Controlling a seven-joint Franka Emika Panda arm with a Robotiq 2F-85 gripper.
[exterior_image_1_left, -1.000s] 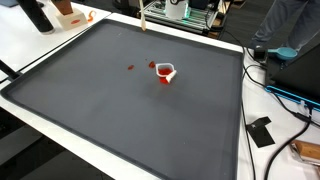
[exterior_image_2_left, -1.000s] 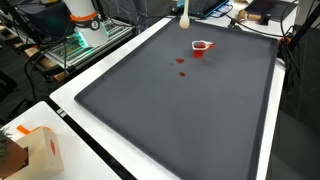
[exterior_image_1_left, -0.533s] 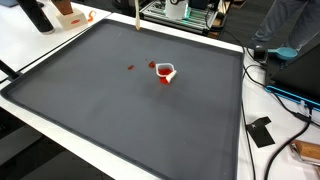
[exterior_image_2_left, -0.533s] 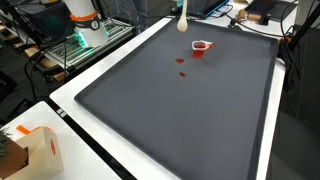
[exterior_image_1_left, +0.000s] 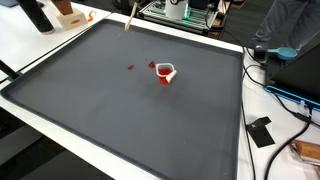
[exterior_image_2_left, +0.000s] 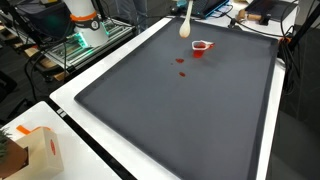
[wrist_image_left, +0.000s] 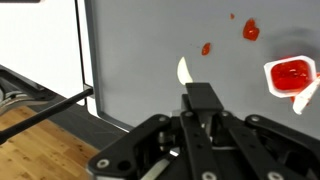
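The pale cream spoon hangs from the gripper above the far edge of the dark grey mat and now tilts, well apart from the cup. To its right are red drops, then the small white plastic cup, upright on the mat with red liquid inside. In the wrist view the black gripper reaches in from below, jaws clenched on the spoon's handle.
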